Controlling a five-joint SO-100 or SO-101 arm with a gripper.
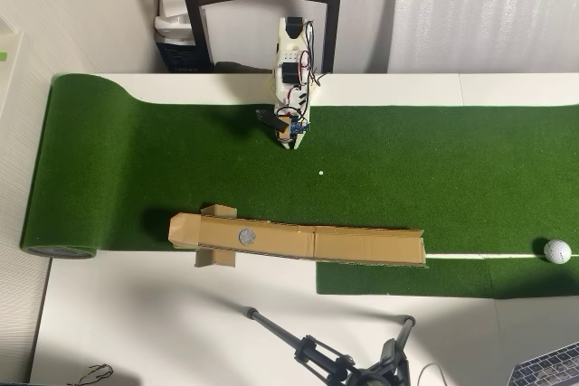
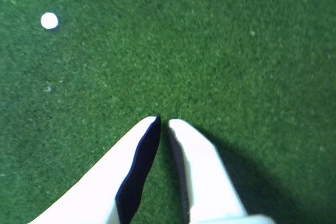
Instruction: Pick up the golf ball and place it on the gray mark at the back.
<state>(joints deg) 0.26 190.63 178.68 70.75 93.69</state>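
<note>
1. One golf ball rests on green turf, far right of the cardboard ramp.
2. Gray mark sits on that ramp.
3. Tool clenched, empty, above turf.

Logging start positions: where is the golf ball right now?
In the overhead view the golf ball sits at the far right edge of the turf, well to the right of the cardboard ramp, far from the claw. The wrist view does not show it.

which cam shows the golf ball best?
Overhead view: the golf ball sits whole and unobstructed on the turf at far right. The wrist view doesn't show it, only turf, the end effector and a tiny white dot.
</note>
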